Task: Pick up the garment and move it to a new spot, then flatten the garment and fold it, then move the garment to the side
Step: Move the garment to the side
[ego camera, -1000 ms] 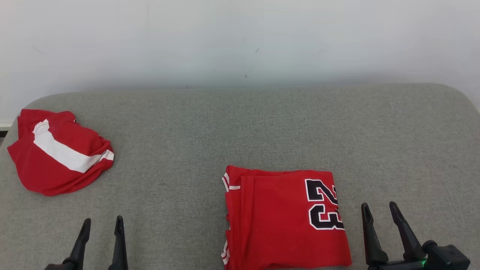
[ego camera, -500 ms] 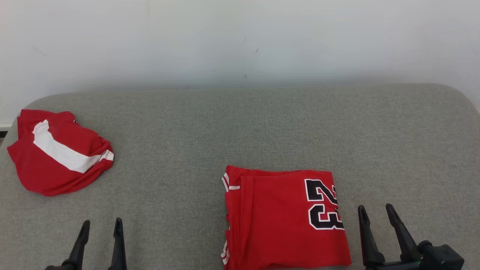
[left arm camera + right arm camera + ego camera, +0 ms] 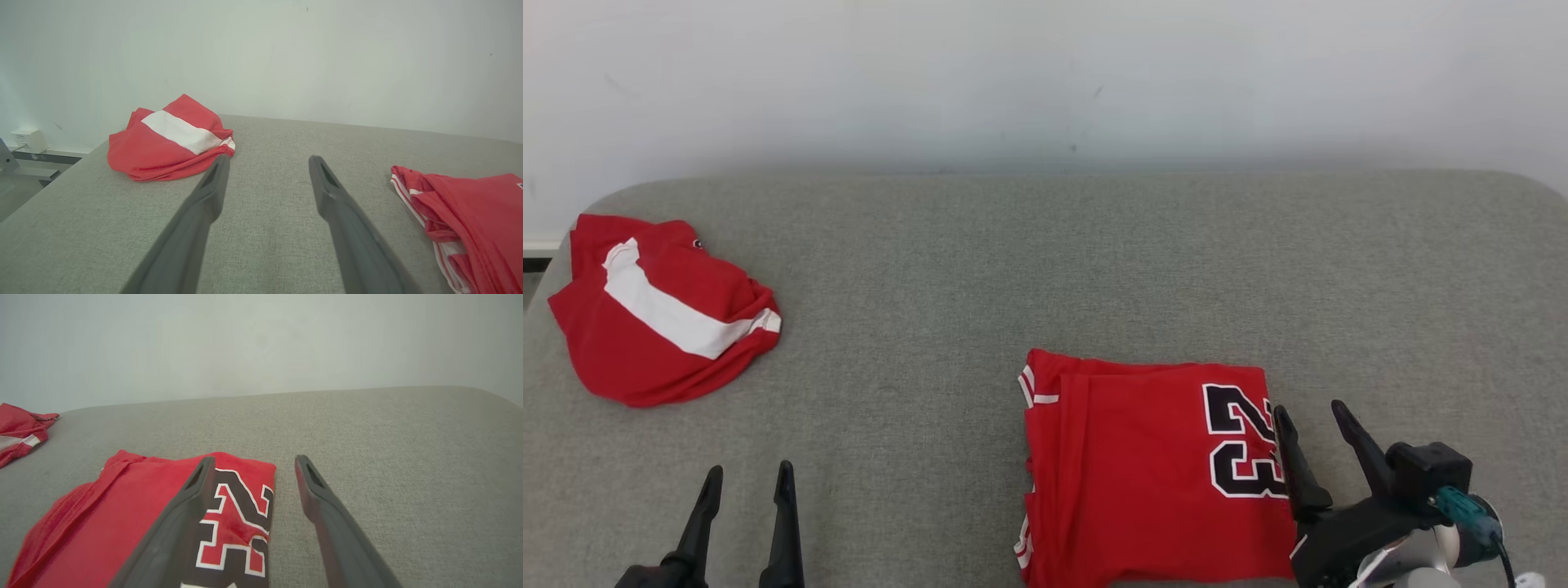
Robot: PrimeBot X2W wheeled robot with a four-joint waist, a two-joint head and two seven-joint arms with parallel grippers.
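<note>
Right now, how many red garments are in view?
2. A folded jersey numbered 23 lies by the right gripper; a bunched garment sits at the far left. Nothing seems hidden.

1. 2 red garments: 1 folded garment (image 3: 1143, 465) marked 23, just beside the right end effector (image 3: 1309, 407); 1 crumpled garment (image 3: 662, 318) with a white band, well ahead of the left end effector (image 3: 750, 468).
2. 2 end effectors, each with 2 dark fingers (image 3: 783, 523).
3. 1 grey fabric surface (image 3: 1013, 261).
</note>
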